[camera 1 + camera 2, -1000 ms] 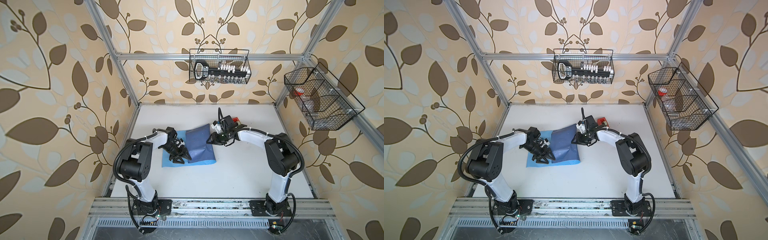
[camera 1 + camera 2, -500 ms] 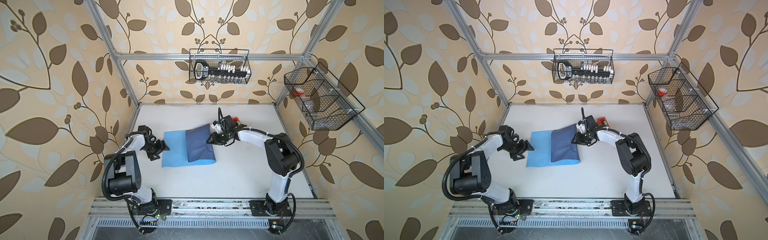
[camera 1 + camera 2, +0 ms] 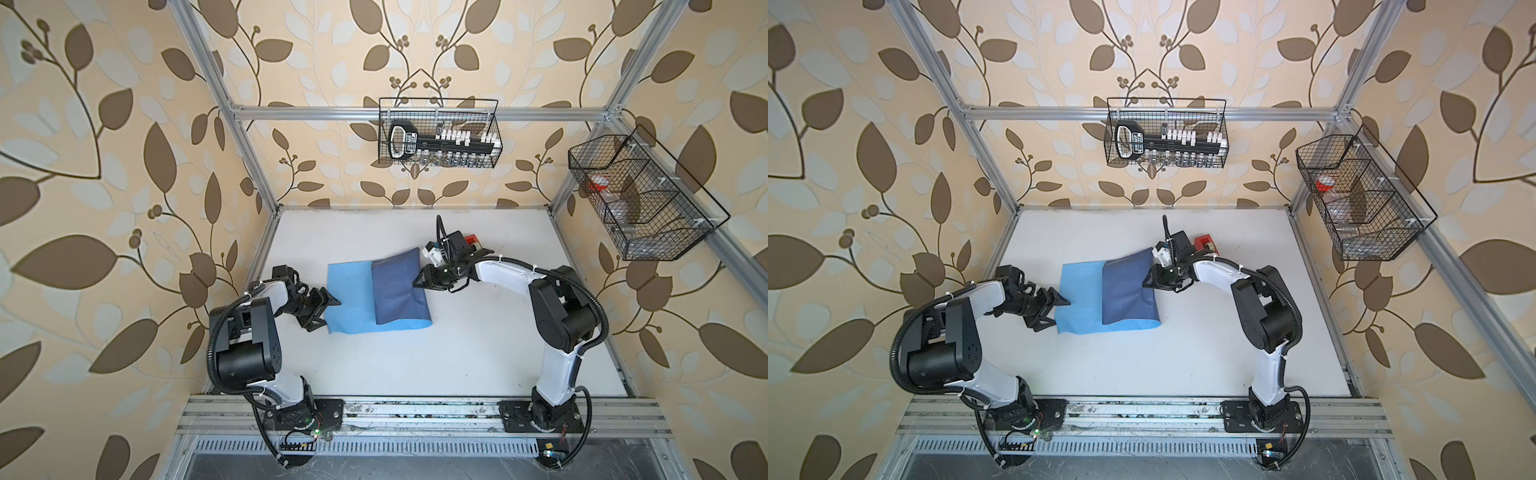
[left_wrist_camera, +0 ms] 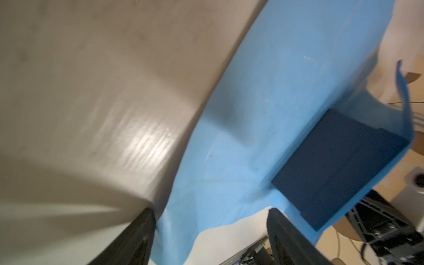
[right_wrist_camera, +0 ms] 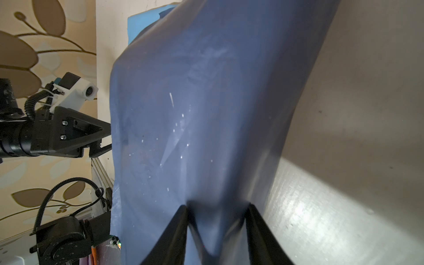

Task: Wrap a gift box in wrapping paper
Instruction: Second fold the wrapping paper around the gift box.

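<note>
Sky-blue wrapping paper (image 3: 353,299) flat on table (image 3: 478,353), dark flap (image 3: 397,291) folded over gift box (image 4: 339,169). Right gripper (image 3: 417,282) clamped on flap: hold taut. Left gripper (image 3: 329,315) agape at free edge, seemingly straddling it; wrist view blurred. Close low, lift evenly, avoid dragging box.

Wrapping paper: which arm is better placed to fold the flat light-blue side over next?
Left, likely. The left gripper is open at the free light-blue edge of the wrapping paper; the right gripper holds the folded dark flap.
</note>
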{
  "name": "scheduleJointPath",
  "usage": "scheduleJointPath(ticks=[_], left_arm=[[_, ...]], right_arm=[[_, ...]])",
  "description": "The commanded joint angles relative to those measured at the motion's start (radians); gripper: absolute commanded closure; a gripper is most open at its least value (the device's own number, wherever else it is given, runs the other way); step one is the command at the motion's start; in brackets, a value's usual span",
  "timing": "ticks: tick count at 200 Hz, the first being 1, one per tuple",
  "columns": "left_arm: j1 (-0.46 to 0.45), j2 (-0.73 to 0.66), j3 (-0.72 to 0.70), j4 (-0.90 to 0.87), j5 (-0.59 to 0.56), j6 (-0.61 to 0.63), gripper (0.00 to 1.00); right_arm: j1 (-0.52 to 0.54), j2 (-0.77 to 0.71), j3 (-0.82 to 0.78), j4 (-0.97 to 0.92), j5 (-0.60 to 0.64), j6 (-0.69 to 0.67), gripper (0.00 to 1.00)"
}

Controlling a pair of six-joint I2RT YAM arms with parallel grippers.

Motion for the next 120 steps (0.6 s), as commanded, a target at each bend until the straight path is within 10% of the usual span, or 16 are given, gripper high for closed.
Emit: scheduleJointPath(ticks=[1,43,120], left_arm=[[-0.002,0.044,-0.038,0.151,0.146,-0.088,0.22],[-0.008,0.047,0.050,0.164,0.244,-0.042,0.17],[-0.007,0.079,0.137,0.129,0.085,0.059,0.11]], right_arm=[[0.003,0.068,-0.021,-0.084,0.102,-0.032,0.60],[0.003,0.066,-0.024,-0.090,0.102,-0.037,0.60],[0.001,0.071,-0.021,-0.093,0.102,-0.040,0.60]])
